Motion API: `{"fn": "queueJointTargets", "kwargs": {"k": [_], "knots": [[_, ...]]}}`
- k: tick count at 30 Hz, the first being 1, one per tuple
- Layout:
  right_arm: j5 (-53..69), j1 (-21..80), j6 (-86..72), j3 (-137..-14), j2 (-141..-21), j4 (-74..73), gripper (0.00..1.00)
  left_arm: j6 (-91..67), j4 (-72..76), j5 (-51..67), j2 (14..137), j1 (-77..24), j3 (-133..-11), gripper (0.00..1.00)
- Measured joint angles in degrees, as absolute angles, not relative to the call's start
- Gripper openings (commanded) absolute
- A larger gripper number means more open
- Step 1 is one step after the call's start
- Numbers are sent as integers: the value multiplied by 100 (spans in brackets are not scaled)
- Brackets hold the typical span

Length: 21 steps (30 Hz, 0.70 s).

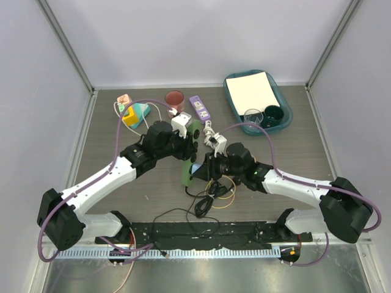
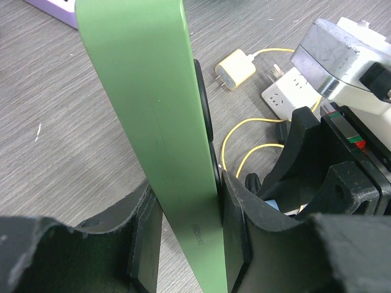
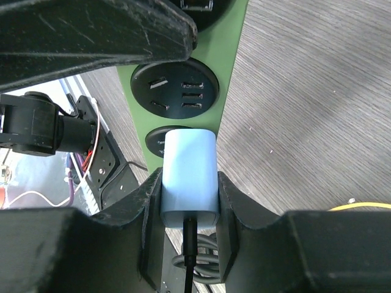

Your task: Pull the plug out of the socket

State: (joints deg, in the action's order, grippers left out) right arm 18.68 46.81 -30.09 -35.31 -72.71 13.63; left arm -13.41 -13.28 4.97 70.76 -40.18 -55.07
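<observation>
Small boxy pale-blue plastic plug (image 3: 189, 165) sits in round black outlet of long green power strip (image 3: 235, 55). Right gripper (image 3: 189, 198) is clamped on plug's flat sides. Left gripper (image 2: 190, 241) pinches strip further along. Plug is probably light, rigid and smooth, so slip risk. Best hold is close to strip face, with straight pull.

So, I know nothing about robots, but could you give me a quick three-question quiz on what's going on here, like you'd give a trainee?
1. True or false: the left gripper is clamped on the green power strip.
2. What sits between the fingers of the right gripper?
A) the yellow charger
B) the pale-blue plug
C) the red cup
3. Fill in: the second, shorter power strip is ___ in colour.

Key: 1 true; 2 B; 3 purple.
</observation>
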Motion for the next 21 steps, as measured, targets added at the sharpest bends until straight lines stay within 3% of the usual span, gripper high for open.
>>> {"fn": "queueJointTargets", "kwargs": {"k": [13,21], "knots": [[913,4919,-2812,-3616,-7157,794,1,-1496,-1282,561,7279,-4016,-5507,0],[1363,4825,-2790,-3616,-7144,829,1,-1474,-1240,674,7249,-3979,-5494,0]]}}
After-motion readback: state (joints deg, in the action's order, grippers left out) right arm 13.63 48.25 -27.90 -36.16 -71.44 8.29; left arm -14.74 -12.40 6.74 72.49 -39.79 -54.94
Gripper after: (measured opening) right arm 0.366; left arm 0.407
